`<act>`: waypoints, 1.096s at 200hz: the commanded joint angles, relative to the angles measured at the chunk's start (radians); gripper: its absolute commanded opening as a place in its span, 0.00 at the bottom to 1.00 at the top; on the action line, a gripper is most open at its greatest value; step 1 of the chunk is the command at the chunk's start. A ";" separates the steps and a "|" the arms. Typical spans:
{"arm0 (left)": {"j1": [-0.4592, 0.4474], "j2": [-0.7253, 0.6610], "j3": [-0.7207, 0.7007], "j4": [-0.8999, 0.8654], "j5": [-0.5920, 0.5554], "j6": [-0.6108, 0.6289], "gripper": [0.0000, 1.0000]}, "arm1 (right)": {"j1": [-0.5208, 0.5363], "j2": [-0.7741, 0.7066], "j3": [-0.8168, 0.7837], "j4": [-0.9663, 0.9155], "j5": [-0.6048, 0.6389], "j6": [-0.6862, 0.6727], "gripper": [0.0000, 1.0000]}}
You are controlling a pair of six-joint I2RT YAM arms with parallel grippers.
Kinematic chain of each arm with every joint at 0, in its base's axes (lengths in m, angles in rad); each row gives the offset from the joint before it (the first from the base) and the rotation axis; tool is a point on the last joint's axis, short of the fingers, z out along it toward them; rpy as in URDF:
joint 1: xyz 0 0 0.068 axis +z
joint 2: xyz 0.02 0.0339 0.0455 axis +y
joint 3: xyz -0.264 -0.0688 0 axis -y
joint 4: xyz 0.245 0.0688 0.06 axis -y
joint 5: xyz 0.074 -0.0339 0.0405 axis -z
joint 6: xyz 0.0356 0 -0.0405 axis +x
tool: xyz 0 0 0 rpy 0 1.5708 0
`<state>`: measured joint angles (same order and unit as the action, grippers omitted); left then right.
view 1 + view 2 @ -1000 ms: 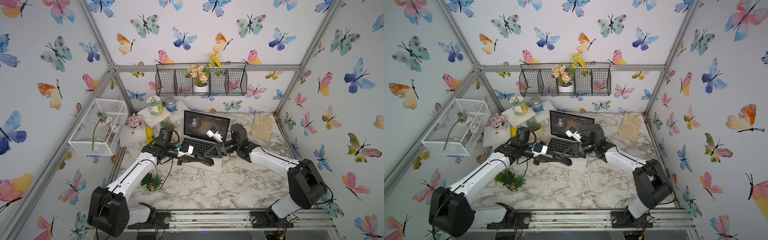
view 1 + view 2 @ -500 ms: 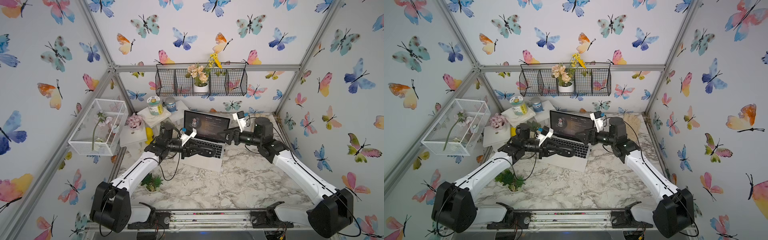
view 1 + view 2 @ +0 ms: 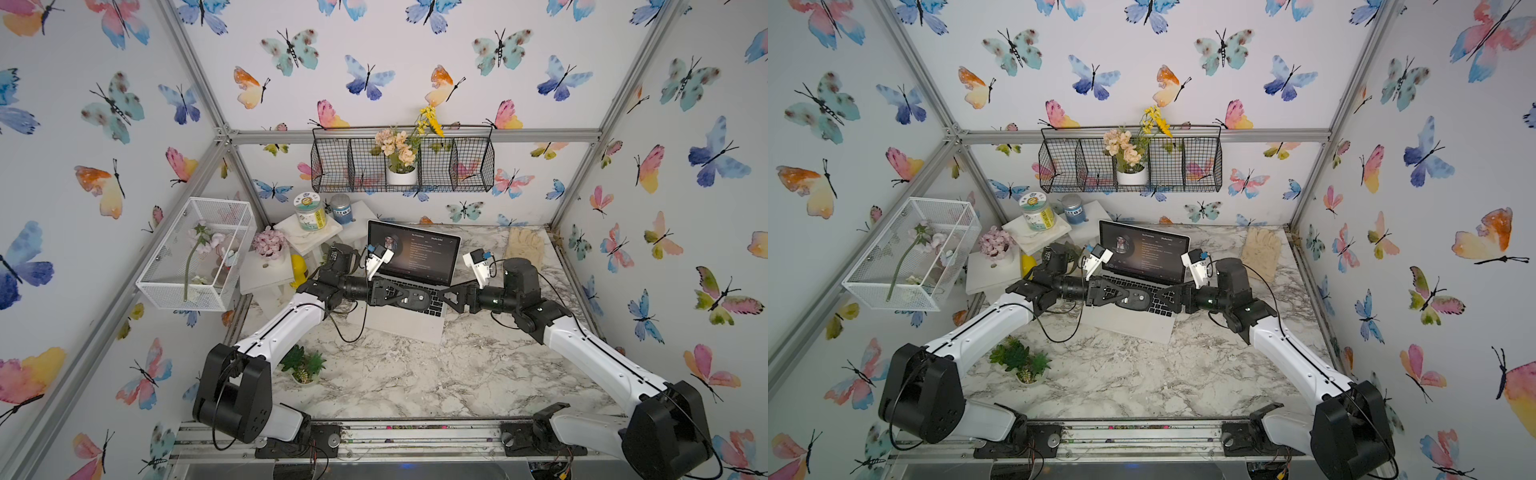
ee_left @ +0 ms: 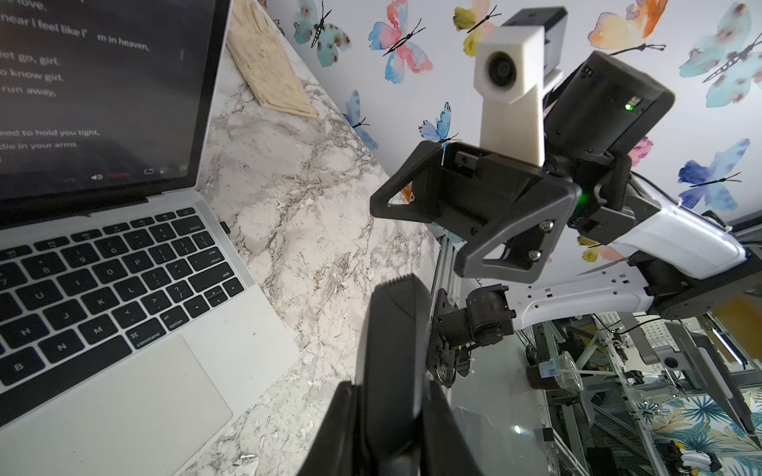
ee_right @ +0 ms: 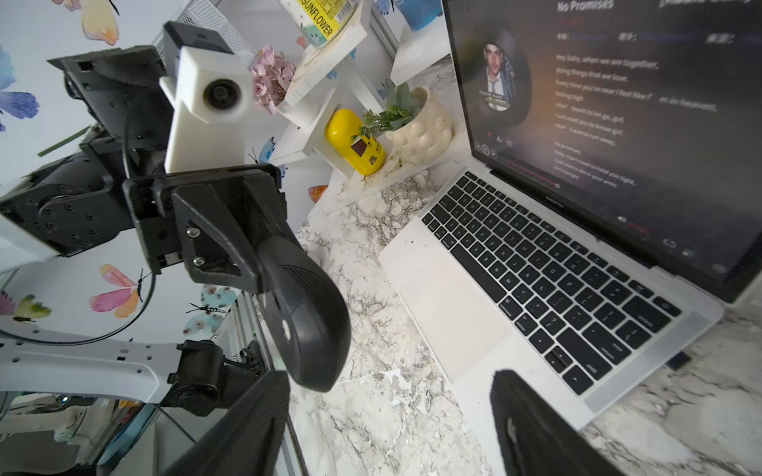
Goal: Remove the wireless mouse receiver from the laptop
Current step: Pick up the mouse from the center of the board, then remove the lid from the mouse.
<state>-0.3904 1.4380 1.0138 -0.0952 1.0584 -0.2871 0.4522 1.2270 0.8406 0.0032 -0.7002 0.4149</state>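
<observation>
Left hand point(image 4: 391, 395) gripping mouse point(image 4: 391, 321), basket point(image 3: 469, 166) holding flowerpot point(image 3: 401, 175)

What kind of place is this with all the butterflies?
Probably a robot test booth dressed as a cosy desk: butterfly wallpaper on a metal frame, two robot arms, a laptop on the marble table.

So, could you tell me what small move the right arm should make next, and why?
Probably lower the open right gripper toward the laptop's right edge and bracket the wireless mouse receiver, which sits plugged in there near the hinge. The left gripper is occupied, shut on the mouse.
</observation>
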 commanded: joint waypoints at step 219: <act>0.036 0.033 -0.022 0.027 0.136 -0.181 0.00 | 0.148 0.166 0.068 0.109 -0.073 0.097 0.52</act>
<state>-0.3660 1.4631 0.9962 -0.0788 1.1435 -0.4591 0.5953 1.3792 0.8955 0.0917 -0.7597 0.5068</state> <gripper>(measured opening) 0.227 0.479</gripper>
